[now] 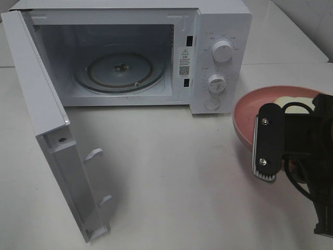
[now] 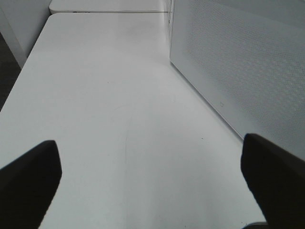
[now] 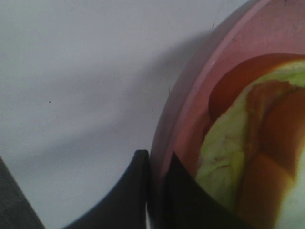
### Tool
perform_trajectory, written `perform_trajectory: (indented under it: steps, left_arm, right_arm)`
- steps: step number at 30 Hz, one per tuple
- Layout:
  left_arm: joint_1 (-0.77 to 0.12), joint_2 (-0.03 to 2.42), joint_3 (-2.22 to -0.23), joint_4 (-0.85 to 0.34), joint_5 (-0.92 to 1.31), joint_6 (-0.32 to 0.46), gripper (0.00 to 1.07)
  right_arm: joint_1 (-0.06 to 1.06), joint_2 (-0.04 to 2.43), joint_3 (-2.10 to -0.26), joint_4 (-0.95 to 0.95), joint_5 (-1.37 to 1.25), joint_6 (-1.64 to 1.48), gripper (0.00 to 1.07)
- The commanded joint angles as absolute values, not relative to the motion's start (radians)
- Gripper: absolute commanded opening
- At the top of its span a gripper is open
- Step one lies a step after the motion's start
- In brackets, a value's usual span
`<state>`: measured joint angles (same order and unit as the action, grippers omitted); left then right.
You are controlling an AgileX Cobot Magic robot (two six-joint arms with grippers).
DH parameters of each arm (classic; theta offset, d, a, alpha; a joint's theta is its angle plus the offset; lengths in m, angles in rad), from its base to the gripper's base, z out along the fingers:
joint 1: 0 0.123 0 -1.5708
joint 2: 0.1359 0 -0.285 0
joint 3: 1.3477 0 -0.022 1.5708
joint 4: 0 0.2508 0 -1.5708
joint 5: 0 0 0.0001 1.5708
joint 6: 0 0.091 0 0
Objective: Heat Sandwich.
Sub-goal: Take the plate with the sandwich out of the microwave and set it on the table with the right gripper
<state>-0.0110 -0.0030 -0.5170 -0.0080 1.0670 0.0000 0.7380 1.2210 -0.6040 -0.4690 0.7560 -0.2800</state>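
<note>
step: carry plate to oven | right pincer (image 3: 155,191) clenched on pink plate (image 3: 190,95) rim | sandwich (image 3: 248,143) rides on plate | left pincer (image 2: 152,181) released | advice: keep level, clear microwave (image 1: 218,57) door (image 1: 47,120)

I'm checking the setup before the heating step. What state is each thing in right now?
Microwave door: swung fully open.
Turntable: bare, nothing on it.
Sandwich: lying in the pink plate.
Pink plate: held up off the table, rim pinched by the right pincer.
Right pincer: shut on the plate rim.
Left pincer: open, holding nothing, above the table.
</note>
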Motion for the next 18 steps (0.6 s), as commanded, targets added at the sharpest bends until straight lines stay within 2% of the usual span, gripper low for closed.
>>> perform_trajectory:
  steps: [1,10,18]
  left_arm:
    - [-0.01,-0.011,-0.516,-0.006,1.067,0.0,0.98]
    - [-0.01,-0.011,-0.516,-0.006,1.067,0.0,0.98]
    - [-0.01,-0.011,-0.516,-0.006,1.067,0.0,0.98]
  right_arm:
    - [0.741,1.212,-0.603,-0.494,0.773,-0.123,0.01]
    - [0.741,1.212,-0.603,-0.498,0.855,0.211,0.02]
    - [0.741,1.217,-0.603,-0.499,0.866,0.355,0.02]
